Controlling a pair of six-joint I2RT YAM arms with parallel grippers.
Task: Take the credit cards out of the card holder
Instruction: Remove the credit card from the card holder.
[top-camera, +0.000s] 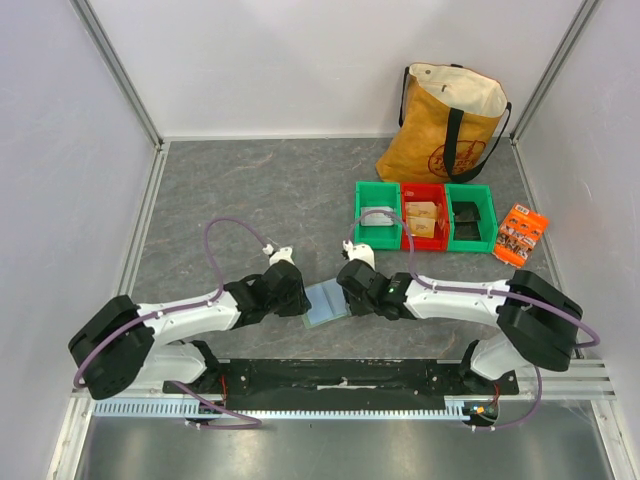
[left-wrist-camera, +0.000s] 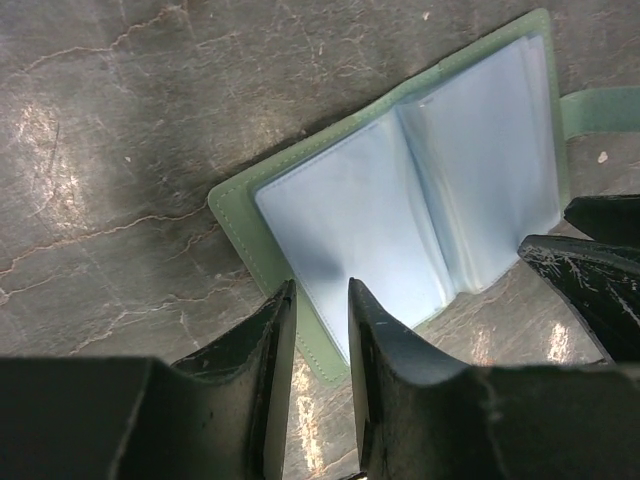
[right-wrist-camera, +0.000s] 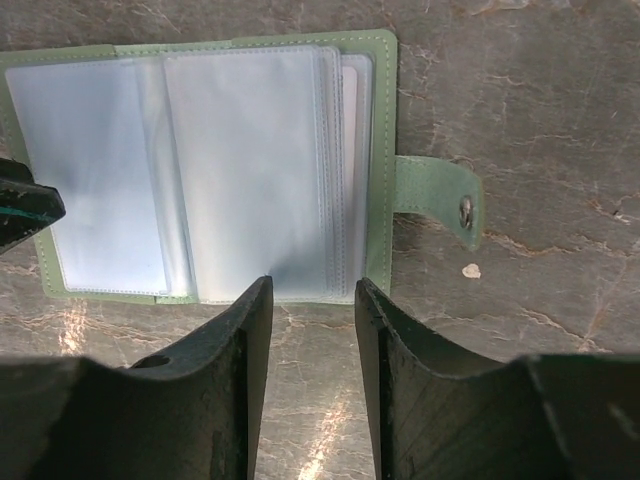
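Grey counter carried the holder, lying open between both arms. Left gripper and right gripper each had jaws slightly parted, gripping nothing, at its edges. I saw no cards out; I judged every pull yet to do.

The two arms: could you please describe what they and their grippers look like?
Both arms are white links with bulky black joints, left arm and right arm. A purple cable loops along each. The left gripper and right gripper have dark, tapered, scuffed fingers.
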